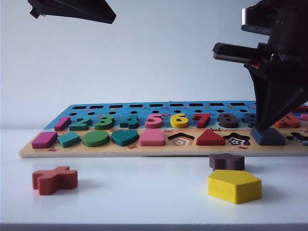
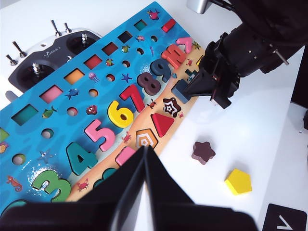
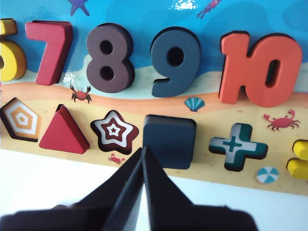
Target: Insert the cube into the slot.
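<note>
The dark navy cube (image 3: 169, 139) lies on the wooden board (image 3: 144, 103) between the star cut-out (image 3: 114, 131) and the cross cut-out (image 3: 237, 146). It covers the slot, so none of the slot's base shows. My right gripper (image 3: 143, 150) is shut with nothing between its fingers, its tip at the cube's near edge by the corner on the star cut-out's side. In the exterior view the cube (image 1: 268, 136) sits at the board's right end under that gripper (image 1: 262, 126). My left gripper (image 2: 144, 149) is shut and empty, high up on the left.
On the white table in front of the board lie a brown star piece (image 1: 226, 161), a yellow pentagon piece (image 1: 234, 186) and a red cross piece (image 1: 54, 179). A remote controller (image 2: 48, 53) lies behind the board. Number and shape pieces fill most of the board.
</note>
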